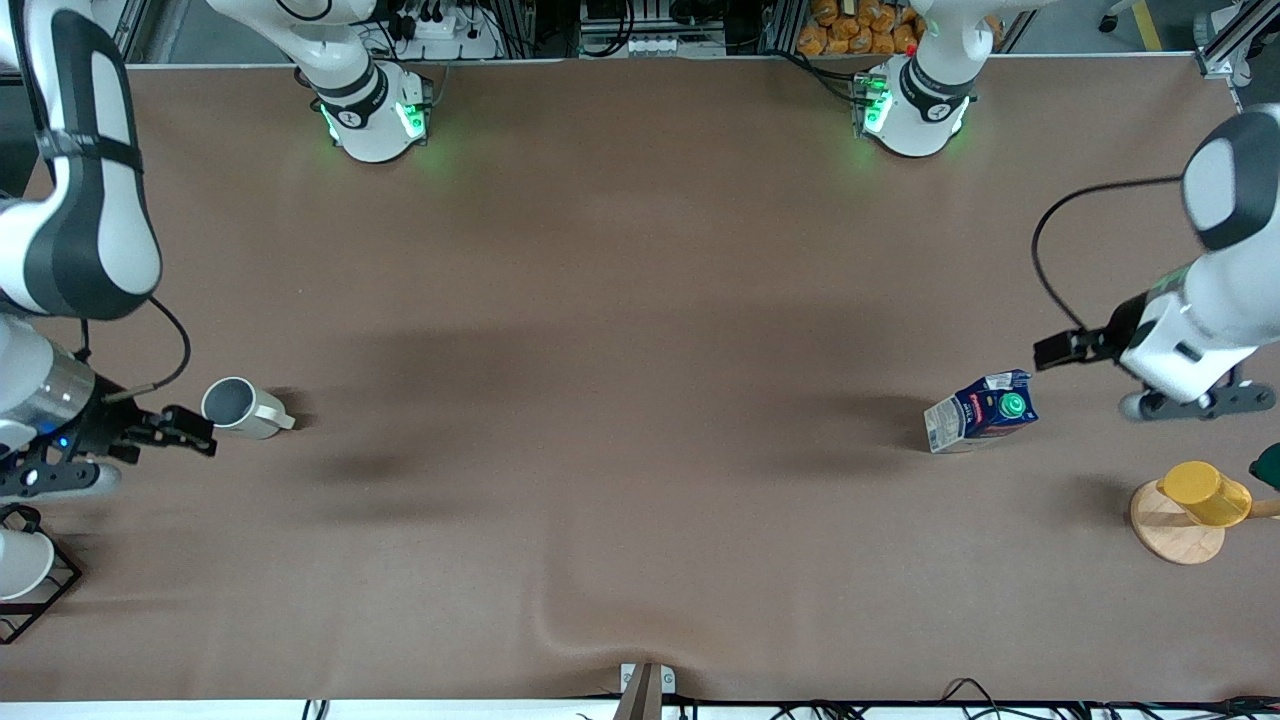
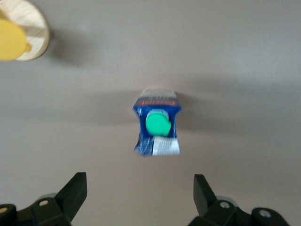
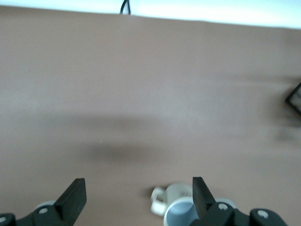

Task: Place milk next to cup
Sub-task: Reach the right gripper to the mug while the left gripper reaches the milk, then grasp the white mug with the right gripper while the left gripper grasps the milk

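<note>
The left pincer [image 2: 140, 197] hangs wide open, holding nothing, just short of the upright dark blue, green-capped milk carton [image 1: 981, 410]; judged best: descend centred, straddling its sides. The right pincer [image 3: 138, 197] waits open by the beige mug [image 1: 243, 408] across the tabletop from the carton.

Brown-covered table [image 1: 640, 300], cluttered metal shelving [image 1: 650, 25] along its edge.
</note>
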Motion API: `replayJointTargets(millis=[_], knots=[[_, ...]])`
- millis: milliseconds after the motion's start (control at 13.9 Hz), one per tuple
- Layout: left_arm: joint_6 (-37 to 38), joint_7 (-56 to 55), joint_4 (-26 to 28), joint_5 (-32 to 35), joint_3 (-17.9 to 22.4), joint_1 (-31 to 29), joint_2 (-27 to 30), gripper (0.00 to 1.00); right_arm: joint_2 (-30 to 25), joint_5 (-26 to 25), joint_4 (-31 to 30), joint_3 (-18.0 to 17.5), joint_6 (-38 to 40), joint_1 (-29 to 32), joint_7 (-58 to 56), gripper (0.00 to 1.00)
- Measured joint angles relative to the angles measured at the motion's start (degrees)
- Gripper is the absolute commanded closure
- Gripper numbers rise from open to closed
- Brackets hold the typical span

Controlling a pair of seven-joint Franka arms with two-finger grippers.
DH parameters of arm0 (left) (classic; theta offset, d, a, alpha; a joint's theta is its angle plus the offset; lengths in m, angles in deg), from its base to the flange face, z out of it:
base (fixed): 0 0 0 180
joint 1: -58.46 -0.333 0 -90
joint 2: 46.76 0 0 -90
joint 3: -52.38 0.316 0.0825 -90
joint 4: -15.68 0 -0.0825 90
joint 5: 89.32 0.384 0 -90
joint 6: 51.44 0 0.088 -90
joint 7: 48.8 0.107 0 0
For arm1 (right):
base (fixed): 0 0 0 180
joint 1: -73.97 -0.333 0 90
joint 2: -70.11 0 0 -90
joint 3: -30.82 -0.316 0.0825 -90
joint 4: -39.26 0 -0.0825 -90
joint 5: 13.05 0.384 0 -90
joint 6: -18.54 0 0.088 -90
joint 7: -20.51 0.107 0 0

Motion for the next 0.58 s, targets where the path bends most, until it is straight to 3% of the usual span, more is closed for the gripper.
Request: replayJointTargets(millis=[289,361,433,577], knots=[[-6.12,-1.03,0.07,0.00,0.07,-0.31,-6.21,0.00,5.26,0.48,0.01,0.21,-15.12,4.68,-24.46,0.00],[-7.33,-1.21,0.07,0.00,0.06,-0.31,-7.03,0.00,6.83,0.51,-0.06,0.22,-15.87,5.43,-29.09,0.00],[-8.46,-1.60,0.07,0.00,0.01,-0.22,-7.52,0.00,7.88,0.51,-0.27,0.22,-13.69,5.71,-30.87,0.00],[-9.30,-1.87,0.23,0.00,-0.10,-0.02,-8.15,0.00,8.46,0.55,-0.20,-0.01,-2.22,5.64,-30.49,0.00]])
